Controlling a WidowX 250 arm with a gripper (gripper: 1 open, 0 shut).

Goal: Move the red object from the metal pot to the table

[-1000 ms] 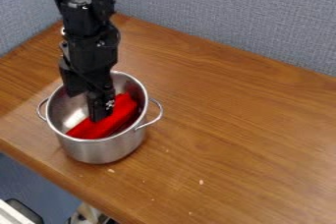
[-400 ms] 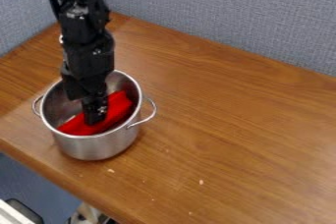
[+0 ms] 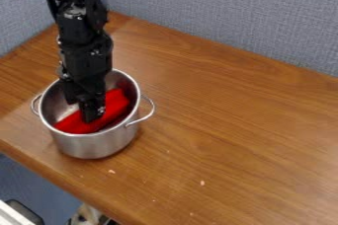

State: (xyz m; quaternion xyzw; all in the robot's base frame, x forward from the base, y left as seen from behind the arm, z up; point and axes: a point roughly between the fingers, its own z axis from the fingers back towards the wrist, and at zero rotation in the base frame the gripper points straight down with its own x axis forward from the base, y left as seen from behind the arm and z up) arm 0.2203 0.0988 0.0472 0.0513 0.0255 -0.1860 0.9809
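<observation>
Red object (image 3: 111, 111) lies inside metal pot (image 3: 93, 140); jaws (grip unclear) reach in.

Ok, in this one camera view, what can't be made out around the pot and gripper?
- Gripper fingertips: down inside the metal pot, too small and dark to tell whether they clamp the red object.
- Red object: partly covered by the gripper and the pot's near wall.

Metal pot (image 3: 90, 135) sits on the table (image 3: 238, 140), toward its left front part. Red object (image 3: 111, 116) lies inside the pot, leaning against the right inner wall. Gripper (image 3: 87, 111) reaches down into the pot, over the object.
</observation>
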